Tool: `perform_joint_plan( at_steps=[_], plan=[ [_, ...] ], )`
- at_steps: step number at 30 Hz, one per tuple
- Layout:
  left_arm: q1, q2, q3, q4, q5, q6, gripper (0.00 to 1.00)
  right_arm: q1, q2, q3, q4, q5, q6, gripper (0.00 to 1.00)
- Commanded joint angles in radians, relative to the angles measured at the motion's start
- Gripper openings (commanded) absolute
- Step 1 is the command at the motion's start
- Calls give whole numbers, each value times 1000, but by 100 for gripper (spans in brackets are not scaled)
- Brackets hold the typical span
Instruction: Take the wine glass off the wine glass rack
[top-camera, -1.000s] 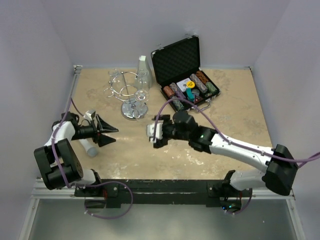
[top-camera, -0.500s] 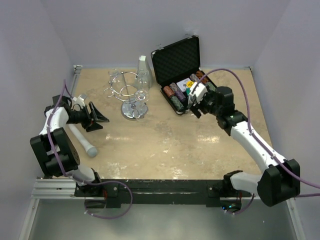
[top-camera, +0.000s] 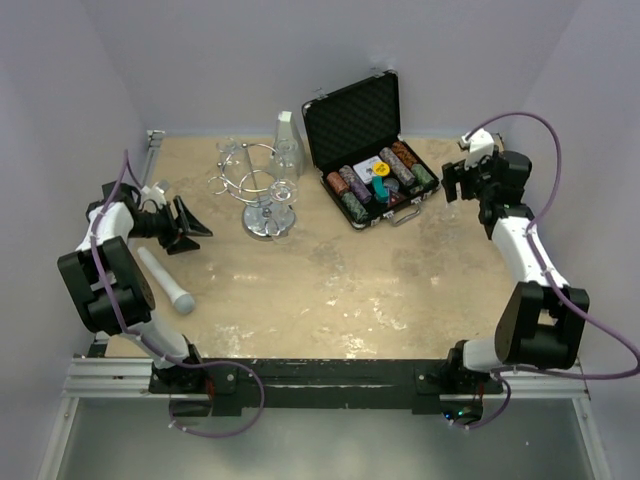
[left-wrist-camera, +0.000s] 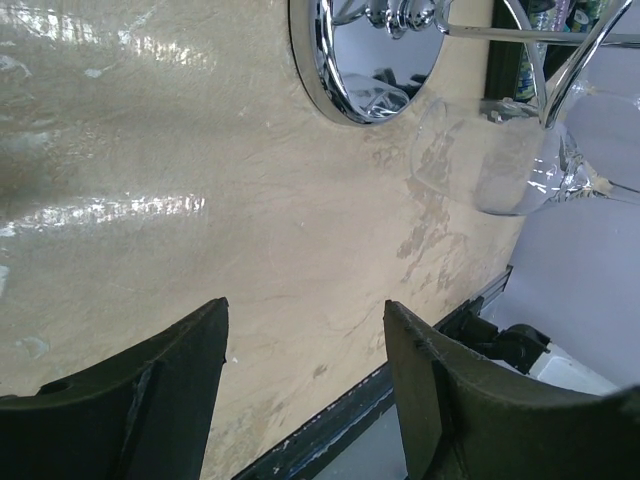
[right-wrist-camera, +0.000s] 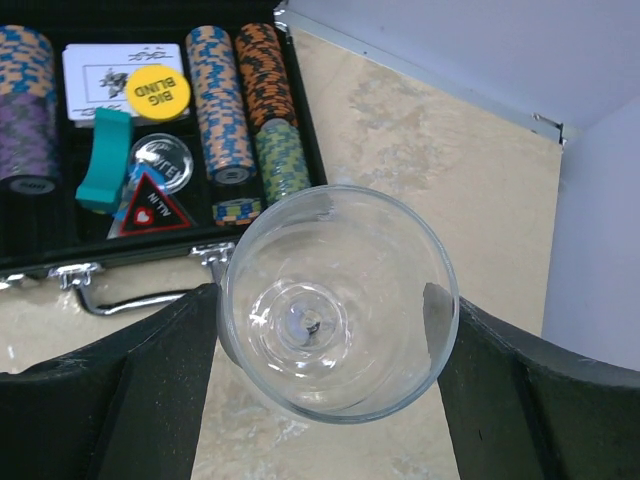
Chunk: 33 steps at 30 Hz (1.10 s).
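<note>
Right pincer (right-wrist-camera: 330, 345) clamps clear round-bowled wine glass (right-wrist-camera: 338, 300) (left pincer (left-wrist-camera: 305, 312) wide, empty); slick bowl could slip and shatter.

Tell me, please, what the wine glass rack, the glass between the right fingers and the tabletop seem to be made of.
Wine glass rack: likely chromed metal, polished; its round base mirrors the room.
Wine glass: clear glass, or possibly clear plastic; the surface below shows through its bowl.
Tabletop: beige, marbled, glossy with light glare; stone or laminate, I cannot tell.
</note>
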Motion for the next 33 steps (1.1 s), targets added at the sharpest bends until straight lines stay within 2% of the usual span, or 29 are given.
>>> perform_joint_plan(
  at_steps=[1, 8, 21, 33],
  plan=[
    [19, -2, 13, 46, 39, 33, 68, -45, 47, 78, 188, -7, 107, 45],
    [21, -9, -4, 51, 33, 36, 68, -101, 168, 132, 240, 11, 140, 45],
    [24, -39, -45, 57, 20, 45, 68, -110, 254, 181, 309, 28, 176, 46],
    [24, -65, -53, 74, 23, 32, 68, -110, 305, 181, 309, 51, 138, 49]
  ],
)
